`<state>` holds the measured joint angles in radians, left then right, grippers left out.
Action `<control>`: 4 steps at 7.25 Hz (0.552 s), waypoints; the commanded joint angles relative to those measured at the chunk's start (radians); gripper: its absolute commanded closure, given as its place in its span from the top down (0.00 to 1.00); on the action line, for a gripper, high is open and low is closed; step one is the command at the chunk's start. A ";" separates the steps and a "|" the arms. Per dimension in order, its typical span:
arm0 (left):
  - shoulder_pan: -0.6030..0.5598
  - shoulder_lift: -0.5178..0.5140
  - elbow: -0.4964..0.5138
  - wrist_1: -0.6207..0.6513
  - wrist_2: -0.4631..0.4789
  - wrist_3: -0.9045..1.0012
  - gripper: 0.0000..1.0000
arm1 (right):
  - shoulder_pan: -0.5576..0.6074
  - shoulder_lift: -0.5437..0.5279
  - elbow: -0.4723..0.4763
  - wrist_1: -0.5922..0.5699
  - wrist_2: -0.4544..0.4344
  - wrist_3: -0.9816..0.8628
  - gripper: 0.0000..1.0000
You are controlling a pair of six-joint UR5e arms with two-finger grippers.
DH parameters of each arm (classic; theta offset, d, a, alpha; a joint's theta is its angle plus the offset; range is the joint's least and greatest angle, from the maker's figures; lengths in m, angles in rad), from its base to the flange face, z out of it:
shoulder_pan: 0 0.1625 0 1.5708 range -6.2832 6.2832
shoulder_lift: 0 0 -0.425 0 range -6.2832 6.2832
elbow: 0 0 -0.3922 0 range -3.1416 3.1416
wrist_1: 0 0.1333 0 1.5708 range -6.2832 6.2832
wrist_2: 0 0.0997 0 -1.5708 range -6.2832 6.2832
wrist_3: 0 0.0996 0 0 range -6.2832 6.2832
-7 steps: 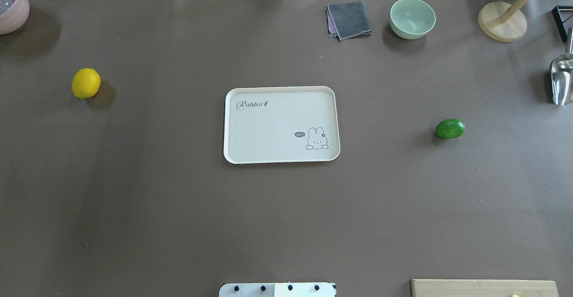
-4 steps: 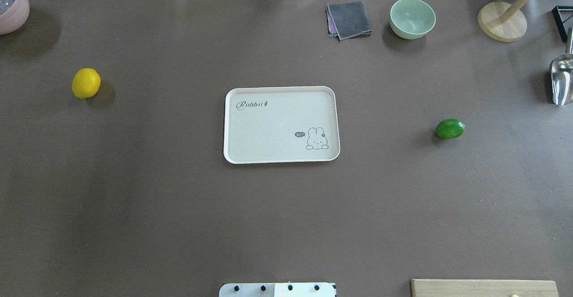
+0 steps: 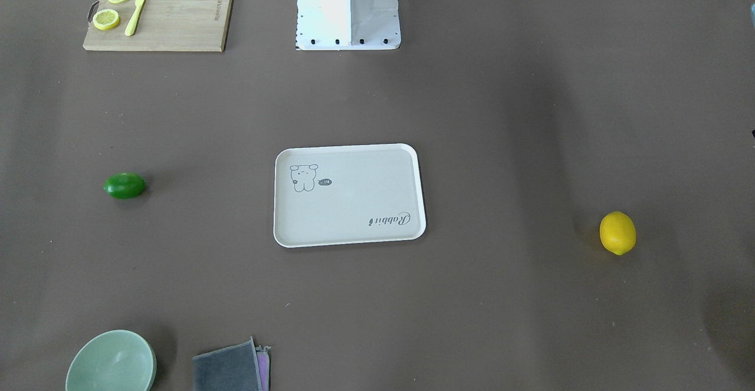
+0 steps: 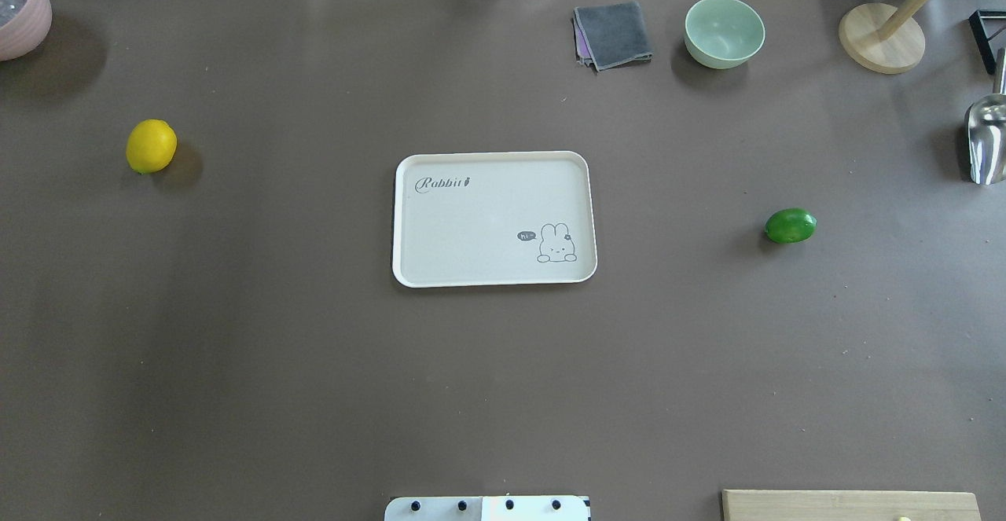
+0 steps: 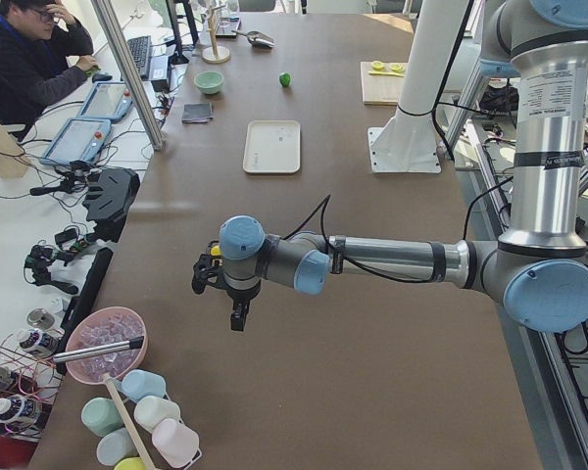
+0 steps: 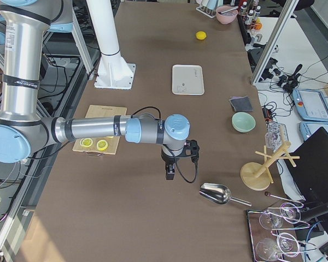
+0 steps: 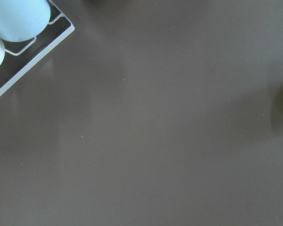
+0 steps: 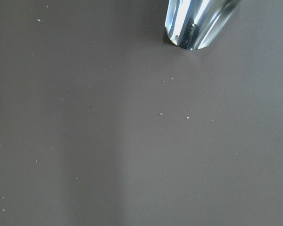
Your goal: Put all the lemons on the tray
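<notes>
The yellow lemon (image 4: 151, 145) lies on the table far left of the tray (image 4: 471, 222). The dark green lemon (image 4: 790, 225) lies to the tray's right. The tray is off-white with a small drawing and "Rabbit" script, and nothing lies on it. Both lemons also show in the front-facing view, the yellow lemon (image 3: 617, 233) and the green lemon (image 3: 124, 185). My left gripper (image 5: 237, 318) hangs over the table's left end. My right gripper (image 6: 170, 174) hangs over the right end. Both show only in side views, so I cannot tell whether they are open or shut.
A bamboo cutting board (image 3: 177, 13) with lemon slices and a yellow knife lies near the robot base (image 3: 348, 7). A green bowl (image 4: 724, 31), grey cloth (image 4: 613, 34), wooden stand (image 4: 880, 38), metal scoop (image 4: 986, 140) and pink bowl (image 4: 20, 6) line the far and side edges.
</notes>
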<state>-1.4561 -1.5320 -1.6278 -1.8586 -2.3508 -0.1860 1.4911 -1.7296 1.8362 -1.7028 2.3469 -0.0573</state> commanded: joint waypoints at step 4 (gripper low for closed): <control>0.058 -0.075 0.025 -0.033 -0.131 -0.012 0.99 | -0.125 0.065 -0.005 0.002 -0.001 0.130 1.00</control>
<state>-1.4234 -1.5591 -1.6068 -1.8929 -2.4457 -0.1973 1.4242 -1.7034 1.8350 -1.7018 2.3466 -0.0065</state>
